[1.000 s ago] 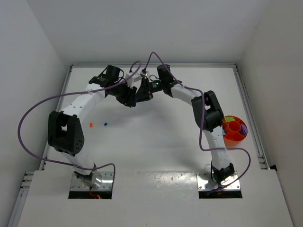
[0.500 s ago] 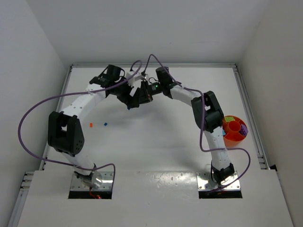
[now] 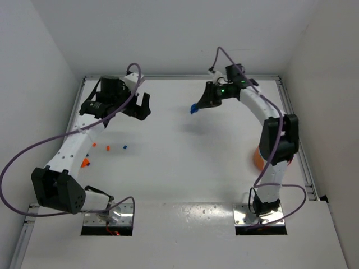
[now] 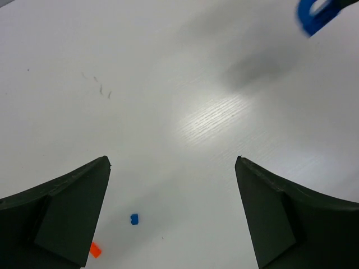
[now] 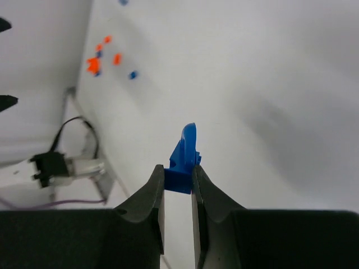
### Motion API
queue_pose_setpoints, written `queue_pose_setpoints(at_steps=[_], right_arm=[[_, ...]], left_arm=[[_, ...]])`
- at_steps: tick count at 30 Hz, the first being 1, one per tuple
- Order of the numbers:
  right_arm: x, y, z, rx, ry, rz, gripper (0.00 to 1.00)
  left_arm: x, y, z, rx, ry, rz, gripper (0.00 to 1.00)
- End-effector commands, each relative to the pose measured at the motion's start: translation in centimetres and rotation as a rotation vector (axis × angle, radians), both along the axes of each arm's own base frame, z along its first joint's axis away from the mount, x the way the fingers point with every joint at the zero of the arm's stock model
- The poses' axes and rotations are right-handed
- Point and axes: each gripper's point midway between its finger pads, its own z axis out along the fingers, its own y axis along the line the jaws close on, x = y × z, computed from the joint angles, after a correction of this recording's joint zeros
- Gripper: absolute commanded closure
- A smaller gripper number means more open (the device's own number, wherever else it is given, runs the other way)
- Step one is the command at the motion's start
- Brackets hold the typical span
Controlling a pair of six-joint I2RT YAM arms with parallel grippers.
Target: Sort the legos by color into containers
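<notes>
You're looking at a white worktop (image 3: 185, 162), faint scuffs (image 4: 98, 89) on it, pale walls (image 3: 33, 56) around, a metal rail (image 3: 286, 101) along its right edge.

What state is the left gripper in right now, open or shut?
Open. The left gripper holds nothing: its fingers stand wide apart in the wrist view, with only the table between them.

R gripper (image 3: 197, 106) w/ blue lego (image 3: 193, 109), loose legos (image 3: 107, 148) left
</notes>
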Motion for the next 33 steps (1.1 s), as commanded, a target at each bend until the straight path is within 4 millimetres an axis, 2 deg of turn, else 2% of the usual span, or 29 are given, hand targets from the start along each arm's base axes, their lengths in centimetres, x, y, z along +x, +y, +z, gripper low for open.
queue_pose_setpoints(at_steps=[1, 3, 4, 6, 7, 10, 11, 13, 14, 17, 18, 19, 21, 23, 27, 28, 30, 33], right_arm=[[0.8, -8.1, 3.4, -0.246, -0.185, -0.113, 1.0], [0.4, -11.4, 5.0, -0.325, -0.213, -0.184, 1.0], [-0.6, -13.7, 5.2, -0.369, -0.192, -0.19, 1.0], [-2.2, -15.9, 6.6, -0.433, -0.239, -0.159, 1.0], [-3.8, -17.3, 6.6, -0.478, -0.251, -0.096, 1.0], [-5.7, -20.1, 7.9, -0.557, -0.333, 0.032, 1.0], [-7.3, -20.5, 7.8, -0.556, -0.292, 0.071, 1.0], [-8.6, -21.3, 8.4, -0.566, -0.3, 0.134, 1.0], [-9.5, -22.5, 8.7, -0.607, -0.303, 0.141, 1.0], [-10.7, -24.6, 8.8, -0.711, -0.369, 0.19, 1.0], [-11.4, -25.0, 8.4, -0.734, -0.371, 0.214, 1.0], [-12.0, -25.3, 8.8, -0.763, -0.398, 0.227, 1.0], [-13.2, -27.0, 7.6, -0.836, -0.402, 0.299, 1.0], [-14.2, -28.1, 7.3, -0.897, -0.411, 0.342, 1.0], [-15.4, -29.0, 6.7, -0.937, -0.486, 0.471, 1.0], [-15.4, -29.3, 6.7, -0.942, -0.49, 0.474, 1.0], [-15.9, -29.8, 6.1, -0.951, -0.479, 0.498, 1.0], [-16.6, -30.4, 5.2, -0.978, -0.471, 0.562, 1.0]], left_arm=[[2.0, 0.9, -0.4, -0.031, -0.002, 0.098, 0.0], [3.0, 0.9, -1.7, -0.027, 0.044, 0.129, 0.0], [3.5, 0.6, -1.5, -0.022, 0.038, 0.129, 0.0], [4.0, 0.0, -1.6, -0.019, 0.023, 0.08, 0.0], [4.3, -0.3, -1.8, -0.019, 0.016, 0.057, 0.0], [4.8, -1.8, -2.0, -0.027, 0.003, -0.062, 0.0], [5.0, -2.1, -2.3, -0.034, 0.012, -0.074, 0.0], [5.5, -2.5, -2.9, -0.035, 0.031, -0.094, 0.0], [6.1, -2.9, -3.2, -0.043, 0.042, -0.106, 0.0], [6.5, -3.3, -3.5, -0.06, 0.053, -0.15, 0.0], [6.6, -3.5, -4.3, -0.057, 0.066, -0.165, 0.0], [6.5, -3.8, -4.6, -0.069, 0.077, -0.181, 0.0], [6.8, -3.7, -5.0, -0.073, 0.084, -0.19, 0.0], [6.9, -3.8, -6.3, -0.092, 0.12, -0.205, 0.0], [7.1, -3.8, -7.8, -0.143, 0.178, -0.216, 0.0], [7.3, -3.7, -7.3, -0.158, 0.171, -0.224, 0.0], [7.3, -3.9, -8.4, -0.164, 0.197, -0.229, 0.0], [7.5, -3.6, -8.7, -0.164, 0.199, -0.234, 0.0]])
